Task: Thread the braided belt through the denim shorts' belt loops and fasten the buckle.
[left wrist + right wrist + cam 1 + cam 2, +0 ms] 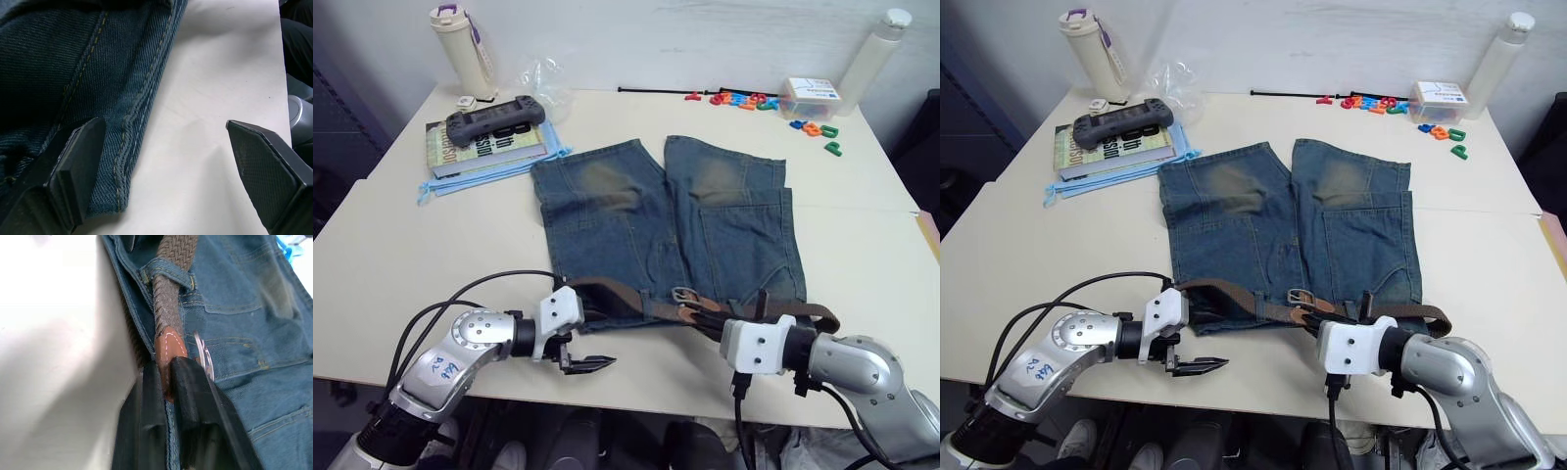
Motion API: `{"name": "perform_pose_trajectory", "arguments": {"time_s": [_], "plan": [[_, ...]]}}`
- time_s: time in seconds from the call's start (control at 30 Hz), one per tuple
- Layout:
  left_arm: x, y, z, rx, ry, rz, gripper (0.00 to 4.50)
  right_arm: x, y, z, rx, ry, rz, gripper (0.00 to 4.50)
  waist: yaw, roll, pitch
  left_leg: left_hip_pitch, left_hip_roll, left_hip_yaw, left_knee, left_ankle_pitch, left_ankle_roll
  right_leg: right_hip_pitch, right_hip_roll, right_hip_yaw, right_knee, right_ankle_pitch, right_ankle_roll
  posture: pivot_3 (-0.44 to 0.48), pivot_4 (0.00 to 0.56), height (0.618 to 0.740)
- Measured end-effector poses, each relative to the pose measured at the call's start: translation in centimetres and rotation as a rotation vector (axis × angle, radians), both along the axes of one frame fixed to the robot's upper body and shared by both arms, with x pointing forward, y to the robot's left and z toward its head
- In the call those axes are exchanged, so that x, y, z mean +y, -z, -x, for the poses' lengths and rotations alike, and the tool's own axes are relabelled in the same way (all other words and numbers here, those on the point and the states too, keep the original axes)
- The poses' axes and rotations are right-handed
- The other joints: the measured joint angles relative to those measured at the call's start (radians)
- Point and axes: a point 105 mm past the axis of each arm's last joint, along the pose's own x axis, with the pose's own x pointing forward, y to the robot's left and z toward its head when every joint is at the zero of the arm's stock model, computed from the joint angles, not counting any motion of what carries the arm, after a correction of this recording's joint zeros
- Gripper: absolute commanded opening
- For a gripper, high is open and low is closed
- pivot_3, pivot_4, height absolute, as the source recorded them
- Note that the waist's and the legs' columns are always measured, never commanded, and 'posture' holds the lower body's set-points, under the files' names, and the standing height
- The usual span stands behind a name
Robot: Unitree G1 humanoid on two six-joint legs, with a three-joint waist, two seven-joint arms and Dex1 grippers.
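The denim shorts [656, 225] lie flat on the table, waistband toward me. Along the waistband runs the braided belt [617, 294], with its silver buckle [684, 294] near the middle. In the right wrist view the belt passes under a belt loop [166, 268], and my right gripper [166, 369] is shut on the belt's brown leather tip, beside the buckle [204, 357]. My left gripper [587, 364] is open at the shorts' left waistband corner. One of its fingers [78, 171] lies over the denim edge, and the other is over bare table.
A stack of books with a game controller [494, 119] and a light blue cloth [480, 176] sit at the back left, near a bottle [462, 49]. Magnet letters [744, 100], a small box [811, 96], a white bottle [876, 54] and a thin black cord [651, 90] line the back.
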Motion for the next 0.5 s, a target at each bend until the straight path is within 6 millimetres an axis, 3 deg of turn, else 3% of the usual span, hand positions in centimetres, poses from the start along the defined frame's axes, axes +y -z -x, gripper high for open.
{"name": "perform_pose_trajectory", "arguments": {"time_s": [0.13, 0.5], "plan": [[0.3, 0.1, -0.1, -0.005, -0.01, -0.013, 4.38, 0.2, 1.8, -0.1, 0.007, 0.026, 0.004, 1.49, -0.009, 0.001, -0.001, 0.003, 0.0, 0.0, 0.0, 0.0, 0.0, 0.001, 0.0, 0.001, 0.002, 0.0, -0.001, 0.0, 0.15, 0.706], [0.4, 0.2, -0.1, -0.004, -0.014, -0.021, 4.38, 0.4, 1.6, 0.5, -0.009, 0.024, -0.008, 1.49, -0.01, 0.002, -0.001, 0.01, 0.003, 0.0, -0.003, -0.003, 0.002, 0.002, 0.001, 0.002, 0.001, -0.002, -0.004, 0.0, 0.15, 0.706]]}}
